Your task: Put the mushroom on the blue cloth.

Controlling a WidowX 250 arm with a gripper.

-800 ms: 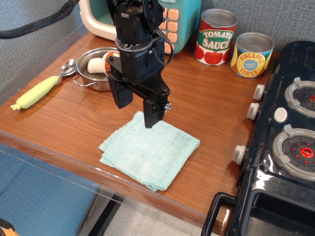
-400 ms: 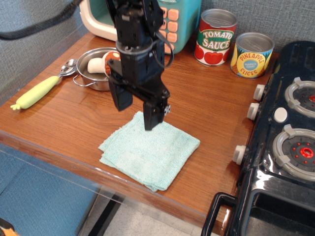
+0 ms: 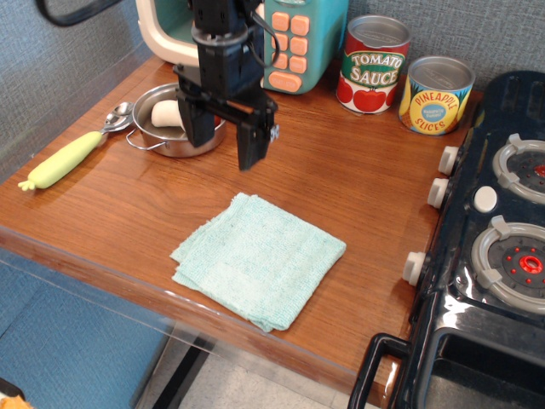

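The mushroom (image 3: 164,113) lies in the steel pot (image 3: 162,138) at the back left; only its cream stem shows, the cap is hidden behind my gripper. The blue cloth (image 3: 260,258) lies flat near the table's front edge. My black gripper (image 3: 225,152) hangs open and empty above the table, between the pot and the cloth, its left finger just in front of the pot's right rim.
A yellow-green handled spoon (image 3: 70,155) lies left of the pot. A toy microwave (image 3: 289,34) stands at the back, with a tomato sauce can (image 3: 372,64) and a pineapple can (image 3: 435,95) to its right. A black toy stove (image 3: 494,247) fills the right side.
My gripper has moved back and left, from over the cloth's far corner to beside the pot. It stays open. Nothing else moved.
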